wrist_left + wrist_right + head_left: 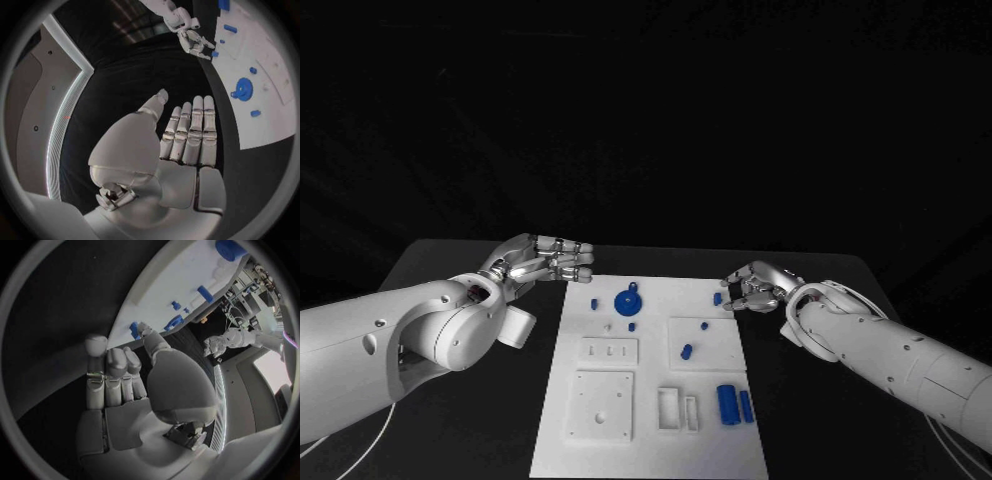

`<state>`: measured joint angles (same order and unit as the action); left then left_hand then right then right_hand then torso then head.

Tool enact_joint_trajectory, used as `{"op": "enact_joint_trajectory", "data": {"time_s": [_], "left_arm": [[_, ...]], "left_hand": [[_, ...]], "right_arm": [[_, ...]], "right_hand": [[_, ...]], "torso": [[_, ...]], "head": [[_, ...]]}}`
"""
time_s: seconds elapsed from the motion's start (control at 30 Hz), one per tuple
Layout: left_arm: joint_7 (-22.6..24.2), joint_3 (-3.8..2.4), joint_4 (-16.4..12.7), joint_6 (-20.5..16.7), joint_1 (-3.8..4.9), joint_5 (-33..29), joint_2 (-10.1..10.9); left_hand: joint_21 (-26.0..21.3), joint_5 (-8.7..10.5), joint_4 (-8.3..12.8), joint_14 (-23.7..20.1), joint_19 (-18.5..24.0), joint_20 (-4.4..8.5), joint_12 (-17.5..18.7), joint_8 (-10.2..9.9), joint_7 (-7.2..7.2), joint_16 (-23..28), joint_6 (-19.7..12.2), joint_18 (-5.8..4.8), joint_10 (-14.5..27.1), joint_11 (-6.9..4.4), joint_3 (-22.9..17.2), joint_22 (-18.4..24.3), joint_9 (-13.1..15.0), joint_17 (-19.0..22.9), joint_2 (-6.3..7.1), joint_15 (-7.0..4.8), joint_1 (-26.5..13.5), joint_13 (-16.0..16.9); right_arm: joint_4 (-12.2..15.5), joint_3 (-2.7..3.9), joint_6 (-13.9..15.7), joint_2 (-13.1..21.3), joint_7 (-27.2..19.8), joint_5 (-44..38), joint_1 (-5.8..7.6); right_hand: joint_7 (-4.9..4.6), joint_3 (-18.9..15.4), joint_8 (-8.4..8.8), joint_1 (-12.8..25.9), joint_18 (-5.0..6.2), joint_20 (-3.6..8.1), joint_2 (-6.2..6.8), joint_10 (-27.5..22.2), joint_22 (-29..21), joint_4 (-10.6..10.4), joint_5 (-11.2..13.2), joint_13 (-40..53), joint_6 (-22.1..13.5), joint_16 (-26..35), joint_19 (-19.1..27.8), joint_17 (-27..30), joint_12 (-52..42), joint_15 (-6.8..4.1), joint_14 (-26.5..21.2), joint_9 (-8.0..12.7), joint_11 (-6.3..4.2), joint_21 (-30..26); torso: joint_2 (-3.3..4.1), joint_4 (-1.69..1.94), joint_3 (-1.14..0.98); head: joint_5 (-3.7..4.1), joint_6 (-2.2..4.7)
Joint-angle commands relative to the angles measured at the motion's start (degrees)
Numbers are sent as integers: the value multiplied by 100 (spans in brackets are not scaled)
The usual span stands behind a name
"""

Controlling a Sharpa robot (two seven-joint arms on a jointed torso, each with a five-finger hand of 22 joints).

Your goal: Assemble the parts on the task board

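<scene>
Part [718, 298] just beside right fingers [741, 296]

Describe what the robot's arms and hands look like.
Both arms are smooth, glossy white shells with rounded joint housings. The left hand and right hand are silver, many-fingered and segmented, with pale rounded fingertips. Thin white cables trail beside each arm near the picture's lower corners.

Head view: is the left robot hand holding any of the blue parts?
No. The left robot hand hovers beside the task board's far left corner with nothing in it, and the round blue part lies untouched on the board.
</scene>
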<state>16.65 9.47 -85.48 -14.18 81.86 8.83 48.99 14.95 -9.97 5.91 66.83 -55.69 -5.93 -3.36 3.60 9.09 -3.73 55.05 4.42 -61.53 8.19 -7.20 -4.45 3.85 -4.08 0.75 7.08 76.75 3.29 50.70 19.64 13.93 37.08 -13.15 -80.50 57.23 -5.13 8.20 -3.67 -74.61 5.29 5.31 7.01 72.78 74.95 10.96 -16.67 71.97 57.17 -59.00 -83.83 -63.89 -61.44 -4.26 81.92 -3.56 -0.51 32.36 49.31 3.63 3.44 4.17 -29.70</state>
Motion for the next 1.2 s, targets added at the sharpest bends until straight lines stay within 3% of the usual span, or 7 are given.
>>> {"op": "enact_joint_trajectory", "data": {"time_s": [0.03, 0.6, 0.97, 1.2], "left_arm": [[78, -3, -20, 97, -1, 40, -3], [57, -4, -73, 100, 1, 67, 17], [40, -5, -98, 96, 2, 81, 32], [31, -5, -100, 99, 2, 90, 31]], "left_hand": [[17, -12, 17, -21, 0, -15, -6, 0, 18, 2, 30, -14, 16, 10, -30, -4, -4, 5, -20, -19, -7, 6], [21, -11, 17, -22, 5, -17, -6, 2, 18, 1, 32, -14, 21, 11, -29, -3, -3, 5, -19, -18, -10, 6], [25, -8, 12, -21, 7, -18, -6, 1, 18, 1, 30, -14, 20, 11, -24, -2, -3, 5, -15, -17, -13, 6], [26, -7, 2, -19, 8, -18, -7, 2, 19, 1, 29, -14, 20, 11, -21, -1, -3, 4, -18, -18, -13, 7]], "right_arm": [[-27, 2, -388, -36, -20, -137, -33], [-183, 3, -315, -182, 61, -110, -64], [-244, 4, -245, -215, 97, 31, -63], [-249, 4, -207, -236, 111, 106, -61]], "right_hand": [[-10, -6, 13, 35, -11, 17, -40, -21, 315, 37, -21, 2, 4, -26, -212, -7, -26, -8, -25, -2, -25, -34], [-35, 17, 11, 143, 22, -3, -156, 13, 351, -40, 201, 28, 69, -70, -255, -47, -90, 13, 0, -3, 10, -17], [-44, 115, 11, 209, 46, -21, -240, 31, 362, -98, 272, 45, 172, -99, -270, -70, -131, 27, 17, -3, 28, 22], [-28, 524, 13, 312, 51, -26, -359, 54, 369, -48, 732, 69, 420, -131, -277, -94, -184, 32, 35, -3, 37, 75]], "torso": [[13, 10, -13], [1, 20, -3], [-3, 0, -11], [-4, 6, -13]], "head": [[5, -9], [-5, -54], [-24, -61], [-30, -63]]}}
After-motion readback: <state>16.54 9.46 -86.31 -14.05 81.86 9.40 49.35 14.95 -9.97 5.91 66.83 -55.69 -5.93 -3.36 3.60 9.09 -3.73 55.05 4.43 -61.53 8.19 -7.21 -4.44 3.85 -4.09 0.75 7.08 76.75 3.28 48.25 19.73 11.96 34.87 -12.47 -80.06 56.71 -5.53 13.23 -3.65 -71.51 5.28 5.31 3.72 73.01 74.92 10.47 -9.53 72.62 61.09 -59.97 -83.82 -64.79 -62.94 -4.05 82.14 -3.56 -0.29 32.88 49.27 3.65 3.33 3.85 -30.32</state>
